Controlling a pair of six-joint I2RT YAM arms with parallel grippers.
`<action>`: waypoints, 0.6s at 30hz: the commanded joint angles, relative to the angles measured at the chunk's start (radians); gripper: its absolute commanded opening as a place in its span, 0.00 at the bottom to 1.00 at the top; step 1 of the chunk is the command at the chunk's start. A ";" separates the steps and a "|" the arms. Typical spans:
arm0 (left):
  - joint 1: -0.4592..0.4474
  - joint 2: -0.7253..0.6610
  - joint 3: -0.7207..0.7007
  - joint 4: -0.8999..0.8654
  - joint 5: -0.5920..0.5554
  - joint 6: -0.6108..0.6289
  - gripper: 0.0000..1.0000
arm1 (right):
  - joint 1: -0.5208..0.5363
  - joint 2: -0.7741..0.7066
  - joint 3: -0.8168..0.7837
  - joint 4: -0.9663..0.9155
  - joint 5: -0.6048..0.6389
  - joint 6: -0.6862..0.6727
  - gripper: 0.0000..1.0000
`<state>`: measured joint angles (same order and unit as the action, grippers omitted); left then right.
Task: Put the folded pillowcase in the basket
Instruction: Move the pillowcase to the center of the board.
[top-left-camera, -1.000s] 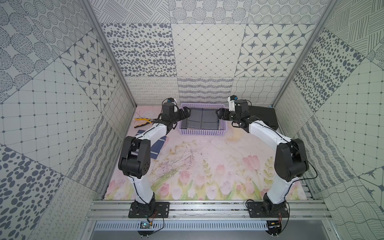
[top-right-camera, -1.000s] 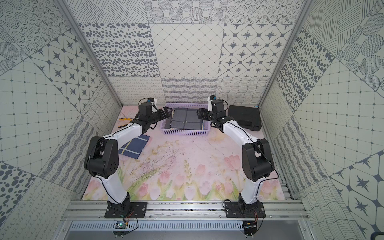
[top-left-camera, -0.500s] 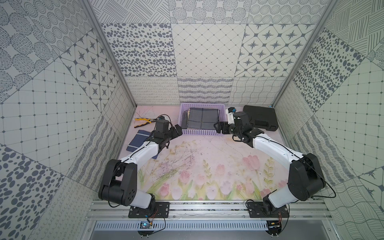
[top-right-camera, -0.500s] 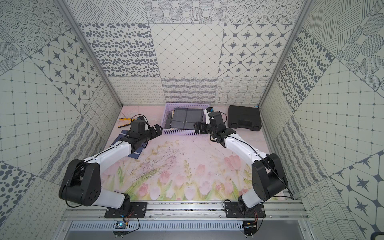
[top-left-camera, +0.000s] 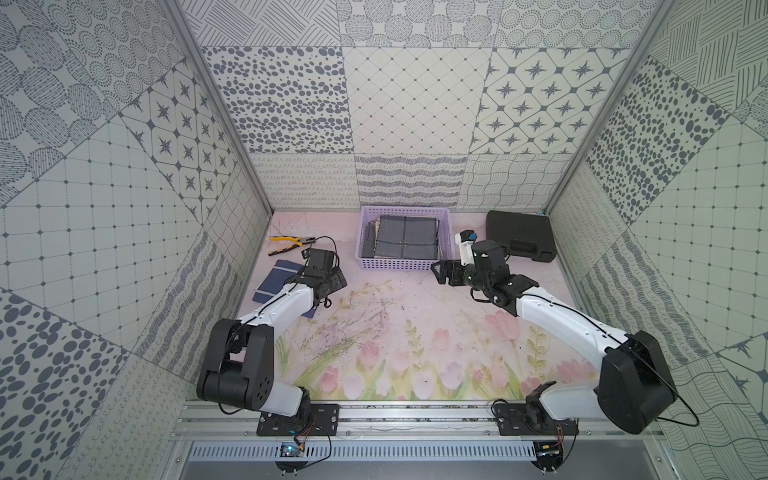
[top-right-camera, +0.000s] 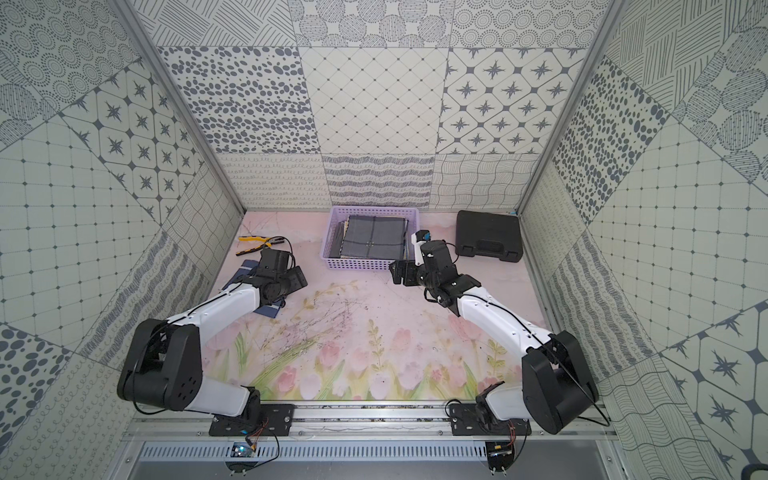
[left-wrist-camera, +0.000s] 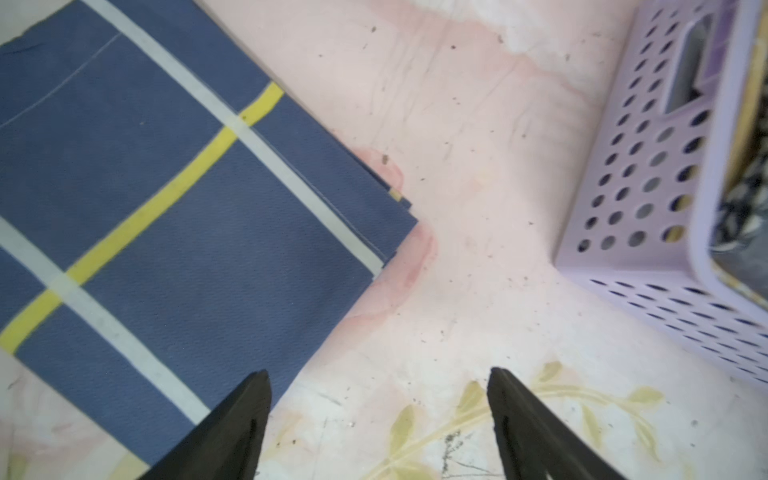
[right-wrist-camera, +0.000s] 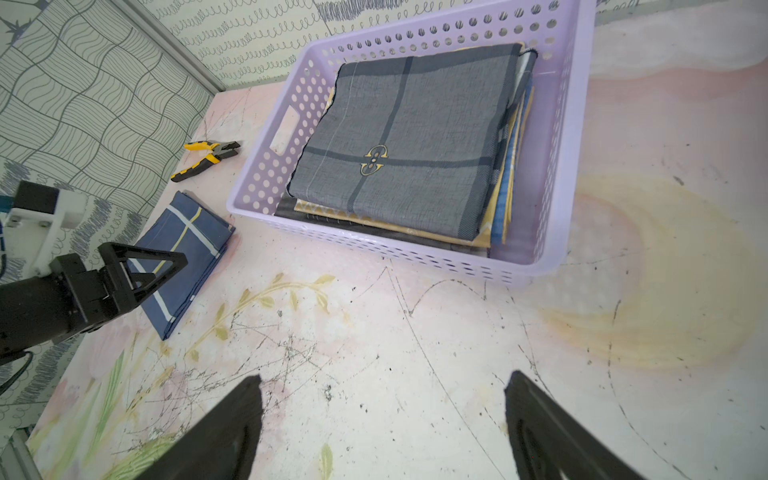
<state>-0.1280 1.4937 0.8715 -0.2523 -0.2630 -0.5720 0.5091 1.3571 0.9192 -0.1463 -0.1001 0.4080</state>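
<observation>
I see the folded navy pillowcase (left-wrist-camera: 166, 216), striped white and yellow, flat near the bench's left edge, apart from the lilac perforated plastic basket (top-left-camera: 399, 264); left fingers (left-wrist-camera: 232, 424) and right fingers (right-wrist-camera: 224, 428) gape empty.

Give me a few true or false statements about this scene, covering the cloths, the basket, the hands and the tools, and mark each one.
1. The blue pillowcase lies in the basket. False: it lies on the table, beside the basket.
2. A grey cloth lies on top in the basket. True.
3. The left hand grips the pillowcase. False: it is open and holds nothing.
4. The right hand is open and empty. True.
5. The case stands open. False: it is shut.
6. The pliers lie on the table. True.
</observation>
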 joint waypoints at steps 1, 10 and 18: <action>0.025 0.037 0.043 -0.170 -0.104 0.021 0.86 | 0.000 -0.051 -0.037 0.046 0.004 0.009 0.93; 0.038 0.187 0.180 -0.342 -0.112 0.101 0.81 | 0.000 -0.082 -0.064 0.065 -0.003 0.011 0.93; 0.044 0.282 0.276 -0.412 -0.103 0.153 0.78 | -0.001 -0.070 -0.068 0.076 -0.004 0.009 0.93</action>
<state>-0.0937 1.7336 1.0969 -0.5388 -0.3370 -0.4858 0.5091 1.2926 0.8597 -0.1154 -0.1028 0.4118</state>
